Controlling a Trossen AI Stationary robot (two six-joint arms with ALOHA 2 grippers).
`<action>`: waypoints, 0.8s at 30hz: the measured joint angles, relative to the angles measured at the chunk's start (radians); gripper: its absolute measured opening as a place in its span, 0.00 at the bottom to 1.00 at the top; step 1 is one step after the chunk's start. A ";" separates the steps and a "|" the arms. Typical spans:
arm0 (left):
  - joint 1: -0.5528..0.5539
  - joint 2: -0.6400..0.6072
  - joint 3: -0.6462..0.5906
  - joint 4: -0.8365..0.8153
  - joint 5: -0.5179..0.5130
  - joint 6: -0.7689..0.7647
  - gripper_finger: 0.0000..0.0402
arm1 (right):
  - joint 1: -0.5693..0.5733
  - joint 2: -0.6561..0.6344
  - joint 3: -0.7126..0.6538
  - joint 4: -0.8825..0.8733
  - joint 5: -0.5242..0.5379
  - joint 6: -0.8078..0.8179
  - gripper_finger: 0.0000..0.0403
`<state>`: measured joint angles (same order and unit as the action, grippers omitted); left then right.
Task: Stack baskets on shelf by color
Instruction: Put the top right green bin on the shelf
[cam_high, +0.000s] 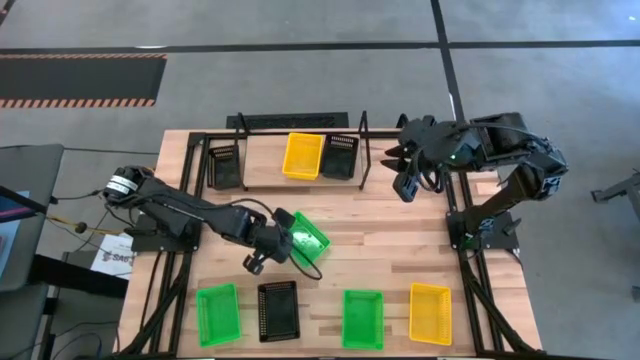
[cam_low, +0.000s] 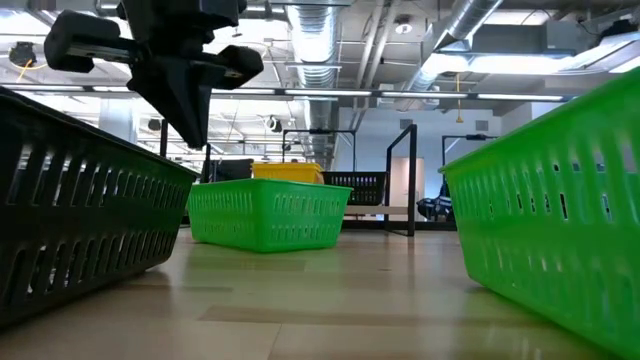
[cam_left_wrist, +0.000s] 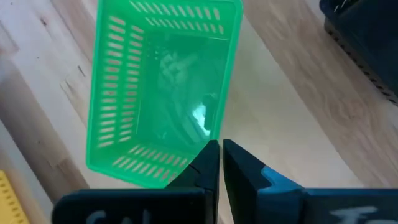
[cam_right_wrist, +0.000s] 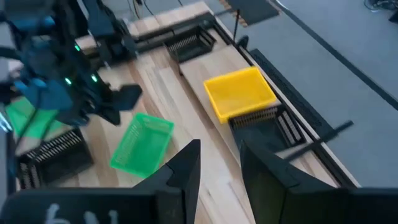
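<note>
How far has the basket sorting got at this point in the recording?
Done: two baskets sit on the shelf: a yellow basket and a black one.

In hand: the left gripper, shut, is beside a green basket mid-table, not gripping it. The right gripper waits open near the shelf's end.

Left: that basket, a black one beside the shelf, plus four in the front row.

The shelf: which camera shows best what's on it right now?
High view: the whole shelf shows from above, holding a yellow basket beside a black one. Right wrist view shows it slanted; low view, distant and partly blocked; left wrist view, only a corner of the yellow basket.
</note>
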<state>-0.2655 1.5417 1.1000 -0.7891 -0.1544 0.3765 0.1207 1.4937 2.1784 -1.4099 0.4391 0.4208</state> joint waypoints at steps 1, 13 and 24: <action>0.003 0.000 0.000 -0.003 -0.001 0.010 0.02 | 0.000 0.000 0.000 0.017 0.000 0.000 0.33; 0.006 0.022 -0.004 -0.011 0.017 0.224 0.25 | 0.000 0.000 0.000 0.050 -0.019 0.083 0.30; 0.010 0.162 -0.004 0.050 -0.115 0.257 0.30 | 0.001 0.000 0.000 0.057 -0.020 0.087 0.29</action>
<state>-0.2550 1.7040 1.0958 -0.7388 -0.2697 0.6340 0.1215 1.4940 2.1784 -1.3533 0.4196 0.5079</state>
